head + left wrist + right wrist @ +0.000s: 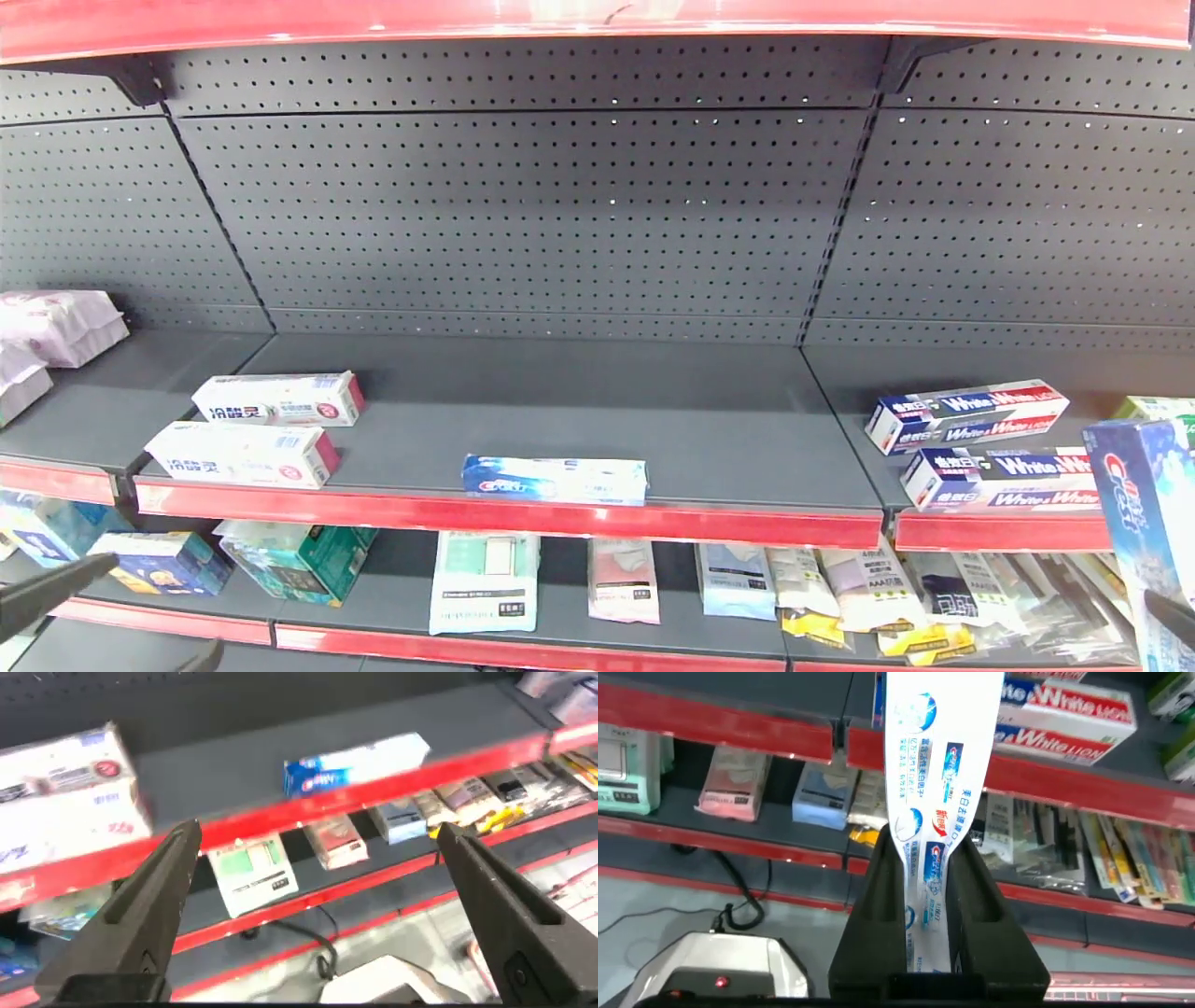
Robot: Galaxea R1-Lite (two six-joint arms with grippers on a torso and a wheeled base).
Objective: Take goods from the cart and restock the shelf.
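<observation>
Right hand (924, 849): clamped on the toothpaste box (941, 756) at its low end, upright before the shelf (579, 401).
Left hand (318, 835): spread wide, empty.
Handling: light, stiff carton, probably crushable; pinch the flat faces.

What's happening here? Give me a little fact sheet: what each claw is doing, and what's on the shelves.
Right gripper: shut on a blue toothpaste box, held roughly upright in front of the shelves' right end
Left gripper: open, empty, low on the left
Middle shelf: one blue-and-white box lying at the front edge; two white-and-pink boxes to its left
Right bay: two blue-and-red boxes lying flat
Lower shelf: flat packets and some boxes
</observation>
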